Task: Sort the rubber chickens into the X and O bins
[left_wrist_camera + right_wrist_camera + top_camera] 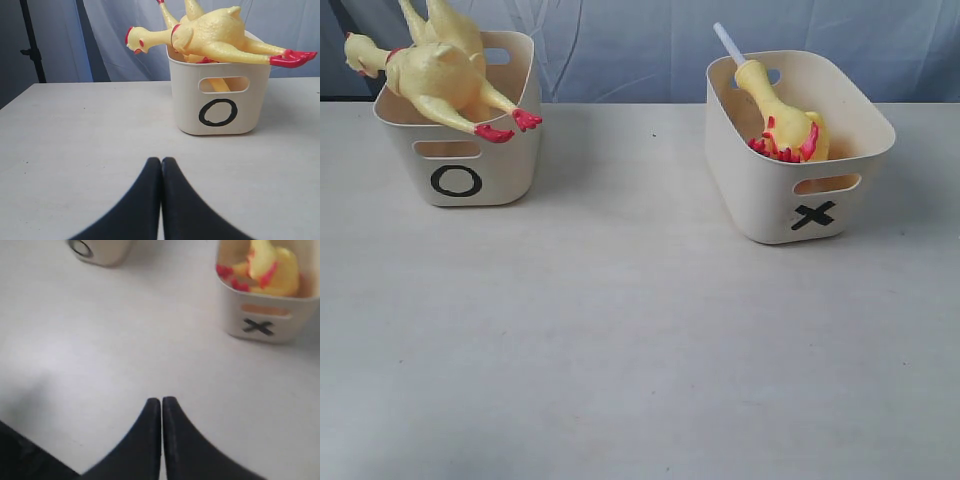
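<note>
Plainly, yellow, red-footed chickens [435,70] lay piled on the O bin [480,190], legs overhanging its rim; another chicken [785,125] sat inside the X bin [760,205], right of it. Left gripper [161,165] and right gripper [161,405] were closed, empty.

Open table [620,350] between O bin [510,170] and X bin [750,190], chicken [440,70] sprawled across O bin's mouth

Rubber and plastic
Softly glossy rubber chickens [438,72]; smooth cream plastic O bin [510,150] and X bin [750,190]; matt table [620,350].
</note>
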Available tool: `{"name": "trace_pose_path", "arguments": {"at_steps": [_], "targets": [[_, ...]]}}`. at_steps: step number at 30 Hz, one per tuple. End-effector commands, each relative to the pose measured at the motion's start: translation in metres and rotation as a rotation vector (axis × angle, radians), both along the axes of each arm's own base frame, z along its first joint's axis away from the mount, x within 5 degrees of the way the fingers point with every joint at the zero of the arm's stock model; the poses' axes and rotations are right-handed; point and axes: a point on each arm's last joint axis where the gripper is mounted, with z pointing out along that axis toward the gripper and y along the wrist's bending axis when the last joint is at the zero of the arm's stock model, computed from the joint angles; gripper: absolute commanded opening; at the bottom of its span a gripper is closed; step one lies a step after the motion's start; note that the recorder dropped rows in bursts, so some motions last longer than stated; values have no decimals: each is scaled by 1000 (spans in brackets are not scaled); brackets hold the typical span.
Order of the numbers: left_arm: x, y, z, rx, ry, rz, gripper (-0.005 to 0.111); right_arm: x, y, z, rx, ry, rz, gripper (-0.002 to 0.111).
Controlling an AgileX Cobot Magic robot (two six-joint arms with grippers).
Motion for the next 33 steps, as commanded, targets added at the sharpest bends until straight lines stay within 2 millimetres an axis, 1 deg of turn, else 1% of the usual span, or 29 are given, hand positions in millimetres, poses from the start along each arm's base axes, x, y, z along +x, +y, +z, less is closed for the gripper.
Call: {"name": "trace_pose_path", "arguments": {"at_steps": [1,2,3,4,5,7,8,9,10,11,13,16,17,20,22,23,26,29,31,32,33], "targets": [[0,0,2,-7,-22,-3,0,-55,-2,12,170,-141,101,1],[0,0,2,-7,-22,-3,0,-65,-3,13,197,-168,110,1],[0,0,2,-7,-22,-3,0,-71,-6,14,222,-183,81,1],[0,0,2,-7,-22,-3,0,-80,-18,12,188,-255,-19,1],[0,0,2,-7,-22,-3,0,-83,-24,11,149,-288,-52,1],[0,0,2,-7,-22,-3,0,-106,-47,2,12,-405,-187,1],[0,0,2,-7,-22,-3,0,-111,-52,2,3,-448,-251,1],[0,0,2,-7,-22,-3,0,-121,-61,4,9,-532,-422,1],[0,0,2,-7,-22,-3,0,-126,-64,6,3,-591,-501,1],[0,0,2,-7,-22,-3,0,-136,-68,9,-39,-704,-614,1],[0,0,2,-7,-22,-3,0,-149,-63,8,-88,-761,-727,1],[0,0,2,-7,-22,-3,0,-153,-47,5,-111,-772,-838,1],[0,0,2,-7,-22,-3,0,-151,-45,4,-115,-769,-852,1],[0,0,2,-7,-22,-3,0,-133,-45,-4,-129,-776,-867,1],[0,0,2,-7,-22,-3,0,-115,-46,-13,-115,-800,-847,1],[0,0,2,-7,-22,-3,0,-101,-48,-22,-105,-811,-833,1],[0,0,2,-7,-22,-3,0,-76,-50,-49,-97,-760,-814,1],[0,0,2,-7,-22,-3,0,-58,-52,-81,-92,-648,-801,1],[0,0,2,-7,-22,-3,0,-50,-53,-104,-94,-586,-794,1],[0,0,2,-7,-22,-3,0,-45,-53,-113,-92,-579,-784,1],[0,0,2,-7,-22,-3,0,-40,-54,-117,-117,-610,-766,1]]}}
